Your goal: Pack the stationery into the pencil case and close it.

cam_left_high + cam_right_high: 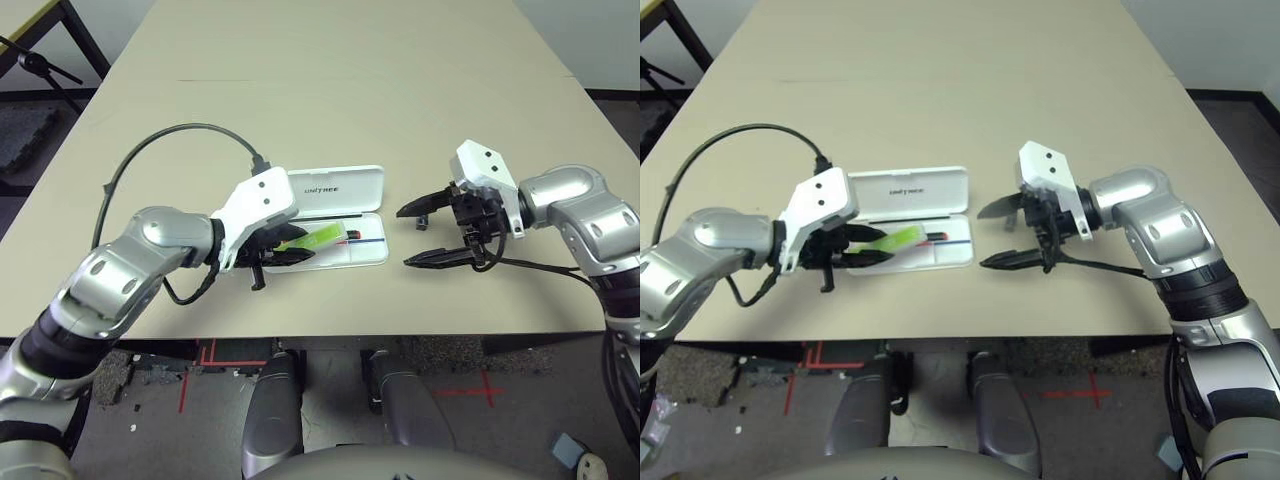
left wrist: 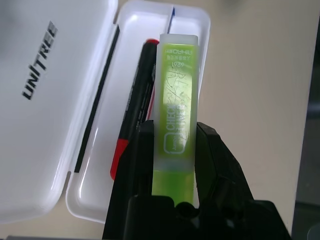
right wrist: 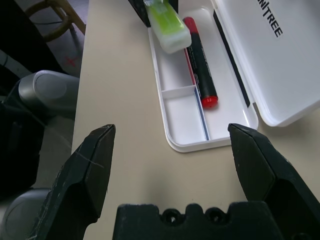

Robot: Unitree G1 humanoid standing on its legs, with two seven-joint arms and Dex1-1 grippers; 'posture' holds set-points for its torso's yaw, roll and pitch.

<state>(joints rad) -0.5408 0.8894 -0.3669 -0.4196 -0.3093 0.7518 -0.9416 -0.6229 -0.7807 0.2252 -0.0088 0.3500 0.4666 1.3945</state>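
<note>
One highlighter (image 2: 176, 105) is clamped between the fingers of the left gripper (image 2: 175, 135), its length running out past the fingertips over the near side of the open pencil case (image 3: 183, 117). The right gripper (image 3: 172, 129) stands released, fingers wide apart, right of the case. A small dark block (image 1: 422, 222) sits on the table (image 1: 300, 120) near its far finger. The marker (image 3: 201, 70) lies in the tray's long far compartment, right of the left gripper. Appearance: highlighter lime green, flat, frosted at the end; marker black, red at both ends; case white, hinged lid (image 1: 345, 185) laid back on the far side, dark "UNITREE" lettering.
</note>
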